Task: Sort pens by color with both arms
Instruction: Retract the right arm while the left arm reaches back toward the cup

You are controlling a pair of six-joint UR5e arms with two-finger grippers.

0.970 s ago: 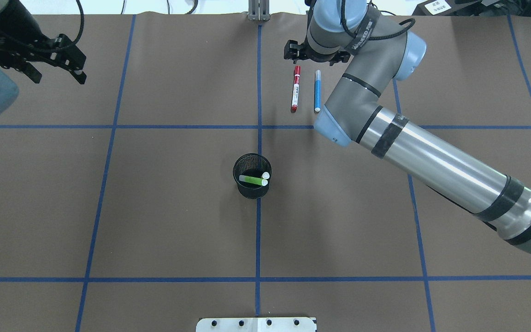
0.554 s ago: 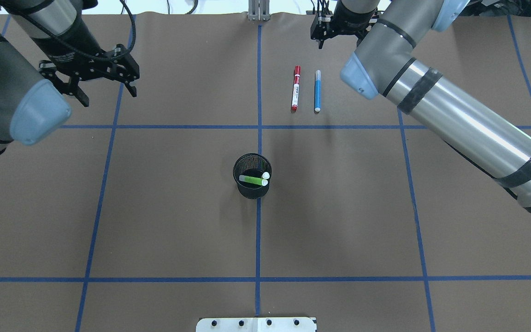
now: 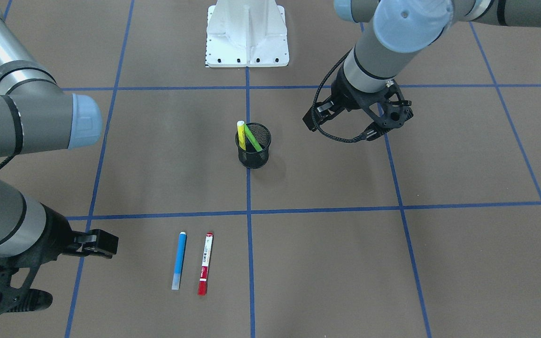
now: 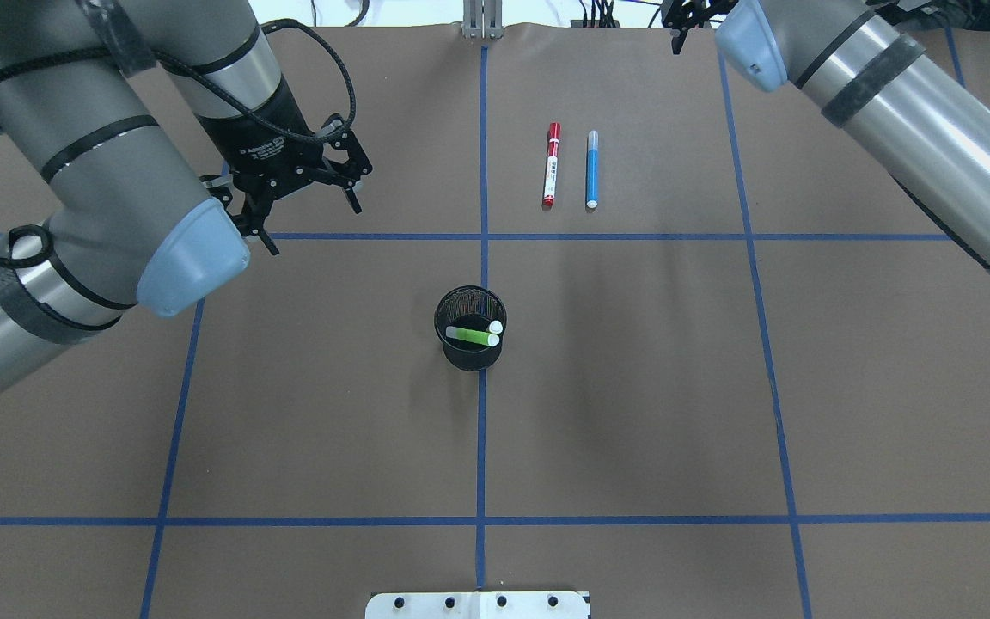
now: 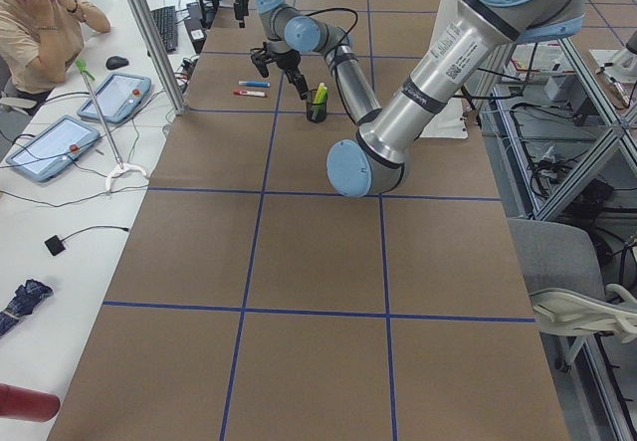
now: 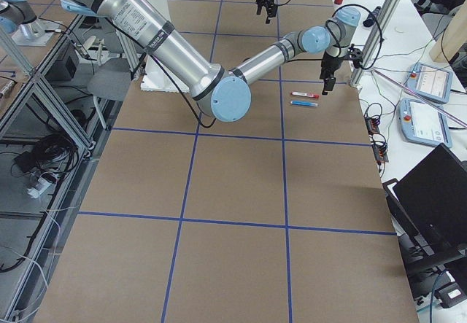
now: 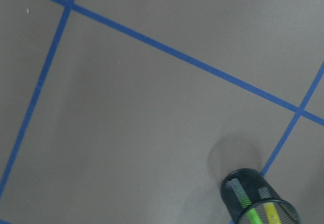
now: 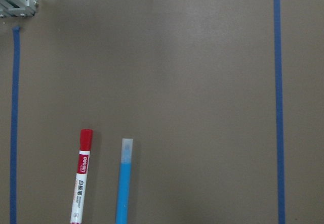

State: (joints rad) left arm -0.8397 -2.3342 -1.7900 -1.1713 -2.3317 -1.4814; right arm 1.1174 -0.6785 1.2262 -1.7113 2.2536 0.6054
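The red pen with its white labelled barrel and the blue pen lie side by side on the far right-centre of the table; both also show in the right wrist view, red and blue. The green pen and the yellow pen stand in the black mesh cup at the centre. My left gripper is open and empty, hovering to the far left of the cup. My right gripper is open and empty, beyond the red and blue pens near the far edge.
The white pedestal base stands at the robot's edge. Blue tape lines mark a grid on the brown table cover. A metal bracket sits at the far edge. A seated person and tablets are beside the table's far side.
My left arm has swung in to the right, toward the cup. My right arm has pulled back from the red and blue pens toward the far right edge. The pens have not moved.
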